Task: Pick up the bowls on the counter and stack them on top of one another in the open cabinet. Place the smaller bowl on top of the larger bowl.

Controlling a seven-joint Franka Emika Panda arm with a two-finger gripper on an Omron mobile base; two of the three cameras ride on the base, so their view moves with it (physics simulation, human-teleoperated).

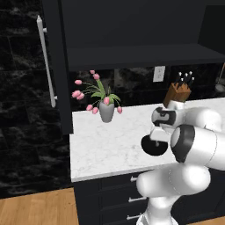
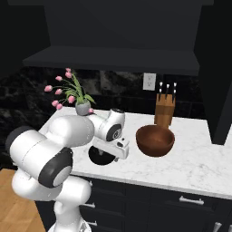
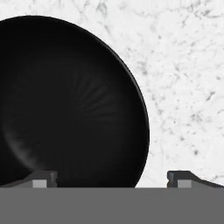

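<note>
Light is even and soft on my feeds, rendered, no visible source. The counter [image 1: 110, 145] reads bright white in all three views; I see the veining clearly. The cabinet [image 1: 132, 30] and backsplash stay nearly black, detail lost in shade. The smaller bowl [image 3: 65, 105] is so dark in the hand view that I make out only faint radial sheen inside. Base views look slightly soft and pixelated; no glare, no edge distortion.

**Layout on the counter**

The smaller bowl [image 2: 100, 157] sat on the counter [image 2: 190, 163] near its front edge, directly beneath the gripper [image 3: 112, 178]. The larger bowl [image 2: 155, 140] stood to its right, the knife block [image 2: 165, 108] behind that. The flower vase [image 1: 106, 110] stood back left, under the cabinet [image 1: 140, 55].
</note>
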